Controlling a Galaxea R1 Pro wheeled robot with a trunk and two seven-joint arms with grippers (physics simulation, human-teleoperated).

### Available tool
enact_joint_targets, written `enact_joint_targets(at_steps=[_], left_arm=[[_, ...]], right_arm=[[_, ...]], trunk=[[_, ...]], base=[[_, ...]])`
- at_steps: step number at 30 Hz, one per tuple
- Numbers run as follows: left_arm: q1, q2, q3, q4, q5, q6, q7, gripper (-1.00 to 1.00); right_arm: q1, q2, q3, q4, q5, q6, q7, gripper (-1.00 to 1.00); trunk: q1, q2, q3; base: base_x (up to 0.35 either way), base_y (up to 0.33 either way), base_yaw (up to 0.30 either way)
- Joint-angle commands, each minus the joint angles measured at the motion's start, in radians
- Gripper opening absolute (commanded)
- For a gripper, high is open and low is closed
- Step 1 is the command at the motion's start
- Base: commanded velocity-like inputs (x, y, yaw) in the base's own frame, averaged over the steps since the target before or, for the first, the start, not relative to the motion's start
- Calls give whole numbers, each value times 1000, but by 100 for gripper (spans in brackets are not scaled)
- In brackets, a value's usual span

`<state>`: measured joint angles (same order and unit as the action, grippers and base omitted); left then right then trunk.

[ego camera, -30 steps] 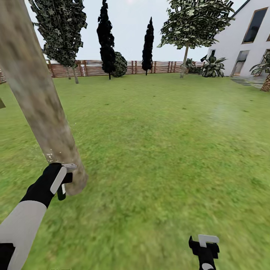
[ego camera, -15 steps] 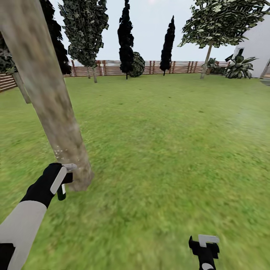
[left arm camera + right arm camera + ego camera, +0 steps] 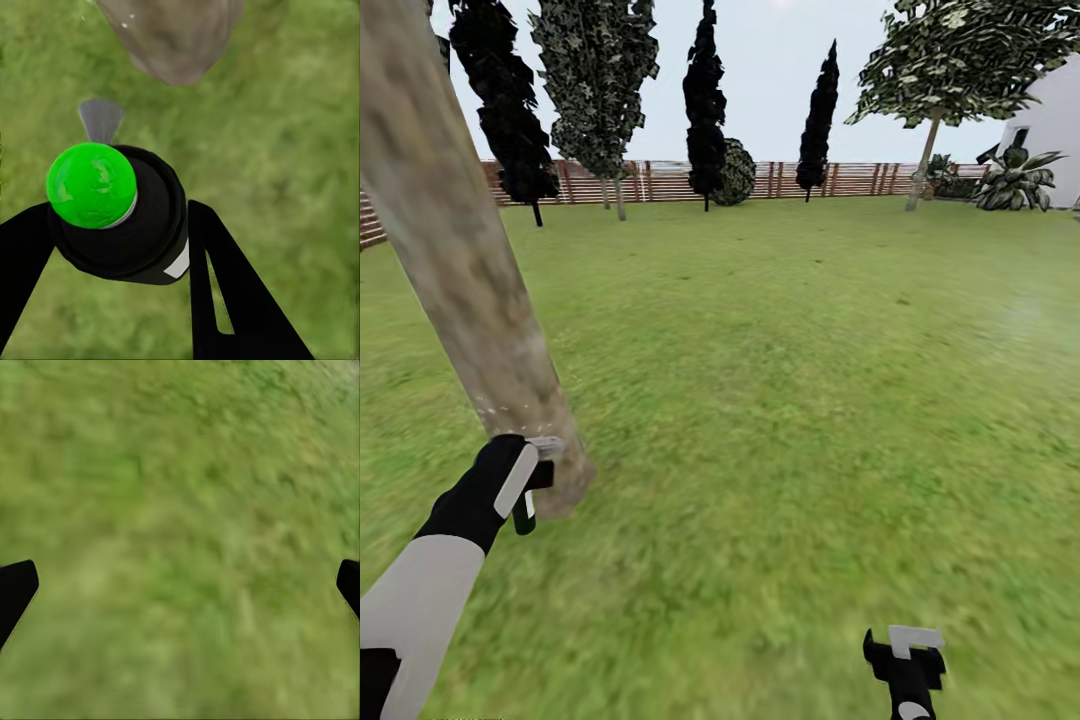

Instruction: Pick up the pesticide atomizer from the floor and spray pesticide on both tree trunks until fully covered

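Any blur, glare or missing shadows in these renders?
Head view: flat light, no cast shadow under the tree trunk, foreground lawn smeared. Left wrist view: atomizer sharp, grass behind soft. Right wrist view: grass blurred throughout. No glare.

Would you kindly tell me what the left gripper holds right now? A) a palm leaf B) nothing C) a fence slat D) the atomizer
D: in the left wrist view the fingers clamp the atomizer on both sides, its nozzle toward the trunk; the head view shows the left gripper beside the trunk's base.
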<state>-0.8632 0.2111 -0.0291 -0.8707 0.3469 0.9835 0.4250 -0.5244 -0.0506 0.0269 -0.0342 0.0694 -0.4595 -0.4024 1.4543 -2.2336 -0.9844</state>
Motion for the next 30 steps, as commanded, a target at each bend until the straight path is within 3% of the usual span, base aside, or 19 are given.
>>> enact_joint_targets(at_steps=[1, 5, 7, 12, 19, 23, 30], left_arm=[[-1, 1, -3, -1, 9, 3, 9, -100], [1, 1, -3, 1, 9, 2, 9, -100], [42, 1, -3, 1, 9, -3, 8, -100], [62, -2, -3, 0, 10, -5, 6, -100], [65, 1, -1, 1, 10, -6, 6, -100], [83, 5, 35, 0, 9, -41, 6, -100], [106, 7, 40, 0, 9, -46, 6, -100]], right_arm=[[-1, 0, 2, 1, 7, 1, -7, 100], [-1, 0, 2, 1, 7, 1, -7, 100], [-1, 0, 2, 1, 7, 1, -7, 100], [-1, 0, 2, 1, 7, 1, -7, 100], [-1, 0, 2, 1, 7, 1, -7, 100], [-1, 1, 2, 1, 7, 1, -7, 100], [0, 0, 2, 1, 7, 1, -7, 100]], trunk=[[0, 0, -1], [0, 0, -1], [0, 0, -1], [0, 0, -1], [0, 0, -1], [0, 0, -1], [0, 0, -1]], base=[[148, -269, 272], [148, -269, 276], [146, -269, 276], [145, -269, 253], [165, -253, 46], [194, -231, 134], [205, -224, 272]])
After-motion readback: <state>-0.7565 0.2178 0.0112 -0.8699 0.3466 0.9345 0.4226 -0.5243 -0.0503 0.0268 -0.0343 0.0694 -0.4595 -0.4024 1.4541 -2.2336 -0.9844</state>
